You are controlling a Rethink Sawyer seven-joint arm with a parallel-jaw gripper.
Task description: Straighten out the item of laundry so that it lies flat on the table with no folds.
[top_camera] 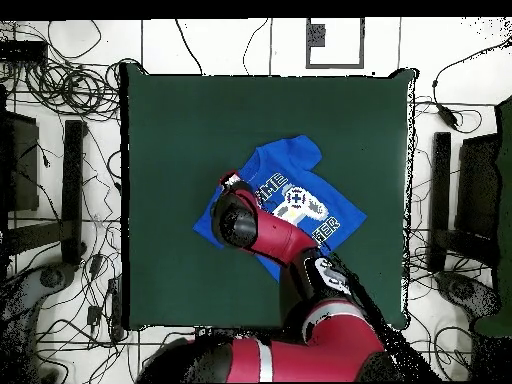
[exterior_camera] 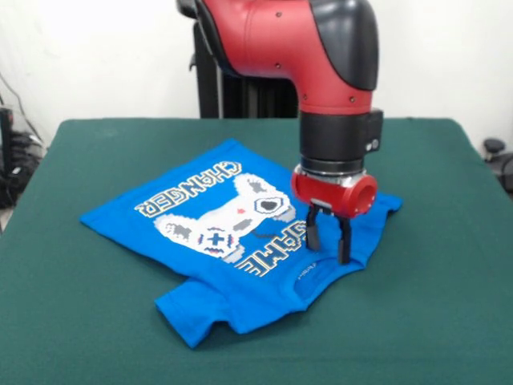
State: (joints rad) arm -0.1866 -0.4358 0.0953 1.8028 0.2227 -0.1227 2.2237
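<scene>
The bright blue T-shirt [exterior_camera: 232, 301] lies print side up in the middle of the dark green table [exterior_camera: 88, 321]. White "GAME CHANGER" lettering and a controller graphic show on it. Its edge by the gripper is the open neckline, and one sleeve at the near side is bunched. My gripper [exterior_camera: 329, 241] points straight down over the shirt's right part. Its fingers [exterior_camera: 313, 233] are apart, with the tips at or just above the cloth and nothing held between them. In the overhead view the shirt [top_camera: 290, 165] lies near the middle of the table [top_camera: 180, 120], and the arm's wrist [top_camera: 238, 222] covers its left part and hides the gripper.
The arm's black pedestal [exterior_camera: 216, 88] stands behind the table's far edge. In the overhead view, cables [top_camera: 60, 80] and dark stands [top_camera: 72, 190] lie on the floor around the table. Green table surface surrounds the shirt on all sides.
</scene>
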